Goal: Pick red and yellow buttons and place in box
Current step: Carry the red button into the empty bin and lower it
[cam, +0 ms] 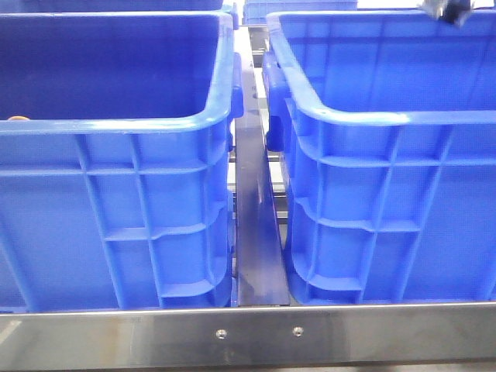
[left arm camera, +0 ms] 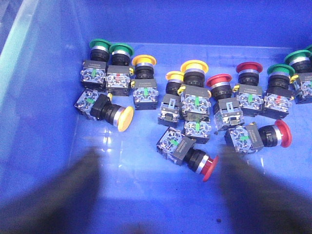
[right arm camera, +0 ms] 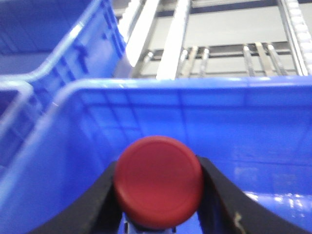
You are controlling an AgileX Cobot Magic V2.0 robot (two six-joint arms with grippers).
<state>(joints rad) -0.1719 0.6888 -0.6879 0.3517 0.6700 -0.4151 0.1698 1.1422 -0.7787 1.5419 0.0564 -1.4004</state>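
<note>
Hidden, cropped and blurred regions, three views.
Front view: crate floors hidden behind near walls; right gripper [cam: 448, 11] cropped at top edge. Left wrist: fingers [left arm camera: 58, 195] blurred dark. Right wrist: red button [right arm camera: 158, 181] body hidden beneath its cap, fingers cropped.

Two crates [cam: 116, 194] [cam: 387, 194] stand side by side; buttons [left arm camera: 195, 107] lie in one.

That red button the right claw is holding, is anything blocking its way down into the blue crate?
Nothing visible blocks it. The right gripper is shut on the red button, and beyond the button the right wrist view shows the blue crate: its rim, bare inner wall and a strip of floor. The floor straight beneath is hidden by the button.
</note>
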